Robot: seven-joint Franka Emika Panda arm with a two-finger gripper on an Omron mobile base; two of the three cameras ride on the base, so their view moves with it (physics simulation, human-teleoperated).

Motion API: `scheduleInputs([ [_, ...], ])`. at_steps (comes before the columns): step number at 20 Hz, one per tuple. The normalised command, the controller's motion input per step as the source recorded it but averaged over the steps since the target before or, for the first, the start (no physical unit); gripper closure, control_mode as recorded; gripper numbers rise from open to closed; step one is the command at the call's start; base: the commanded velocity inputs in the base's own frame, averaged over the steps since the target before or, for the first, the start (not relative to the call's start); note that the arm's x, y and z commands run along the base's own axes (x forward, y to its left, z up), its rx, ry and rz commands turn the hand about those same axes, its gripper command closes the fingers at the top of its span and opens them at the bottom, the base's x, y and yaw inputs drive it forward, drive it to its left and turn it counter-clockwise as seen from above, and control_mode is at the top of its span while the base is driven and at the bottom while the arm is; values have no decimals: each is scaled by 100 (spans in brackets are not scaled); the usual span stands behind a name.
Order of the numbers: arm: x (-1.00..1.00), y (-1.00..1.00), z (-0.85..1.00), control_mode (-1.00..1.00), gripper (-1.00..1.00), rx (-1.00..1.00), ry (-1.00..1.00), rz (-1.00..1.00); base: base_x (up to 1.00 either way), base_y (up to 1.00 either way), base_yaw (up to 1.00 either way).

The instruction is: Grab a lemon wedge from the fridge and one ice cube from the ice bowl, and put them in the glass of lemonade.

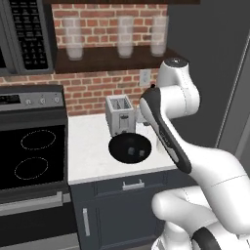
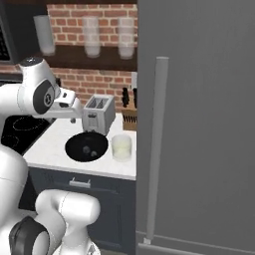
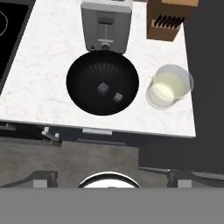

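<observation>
From the left base view, my arm rises over the white worktop [image 1: 88,146], where the ice bowl [image 1: 130,148] sits just in front of the toaster [image 1: 119,114], with small cubes in its bottom. Three frosted glasses [image 1: 125,36] stand on the shelf above.

From the right base view, the fridge [image 2: 199,124] stands shut at the right, its long pale handle [image 2: 157,149] upright. The glass of lemonade [image 2: 121,147] sits just beside the bowl, between it and the fridge. My hand hangs near the worktop's front edge, well short of the toaster.

In the hand view I look straight down: two ice cubes [image 3: 103,89] lie close together near the bowl's middle, the glass to one side, a knife block [image 3: 167,19] beyond it. My gripper [image 3: 109,177] stands wide and holds nothing.

I judge the step to be fetching a cube or turning to the fridge. For the cube, I should centre over one alone, descend straight, and close without nudging its neighbour.
</observation>
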Motion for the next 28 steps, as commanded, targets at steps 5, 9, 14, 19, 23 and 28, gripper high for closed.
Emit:
scheduleInputs([
  [5, 0, 0, 0, 100, -100, 0, 0, 0, 59, 0, -3],
  [9, 0, 0, 0, 100, -100, 0, 0, 0, 59, 0, -3],
  [14, 0, 0, 0, 100, -100, 0, 0, 0, 51, 3, -1],
  [19, 0, 0, 0, 100, -100, 0, 0, 0, -19, 67, -2],
  [23, 0, 0, 0, 100, -100, 0, 0, 0, 9, 42, -2],
  [28, 0, 0, 0, 100, -100, 0, 0, 0, 66, 3, -1],
])
